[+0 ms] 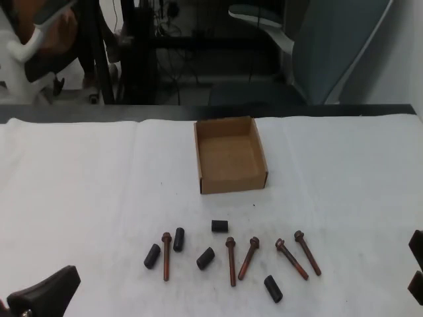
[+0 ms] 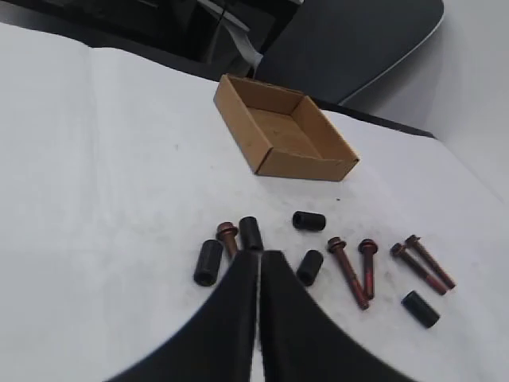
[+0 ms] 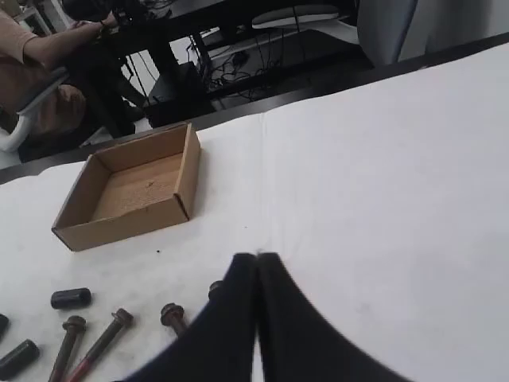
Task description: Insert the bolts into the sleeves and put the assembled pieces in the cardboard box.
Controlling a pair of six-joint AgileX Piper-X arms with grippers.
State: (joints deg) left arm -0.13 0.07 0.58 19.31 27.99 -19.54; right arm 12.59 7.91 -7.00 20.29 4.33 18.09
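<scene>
Several copper-coloured bolts point(image 1: 231, 261) and short black sleeves point(image 1: 205, 258) lie loose in a row on the white cloth, in front of the open cardboard box point(image 1: 232, 181). One sleeve point(image 1: 220, 226) lies closest to the box. My left gripper point(image 1: 56, 284) hangs at the near left corner and my right gripper point(image 1: 416, 264) at the near right edge, both apart from the parts. In the left wrist view, the left gripper point(image 2: 258, 256) is shut on nothing, just short of a bolt point(image 2: 227, 236) and a sleeve point(image 2: 251, 234). My right gripper point(image 3: 256, 259) is also shut and holds nothing, near a bolt head point(image 3: 173, 315).
The box point(image 2: 306, 167) has a bare brown floor with nothing in it. White cloth covers the bench on both sides of the parts. A dark bench edge point(image 1: 211, 112) runs behind the box, with chairs and cables beyond it.
</scene>
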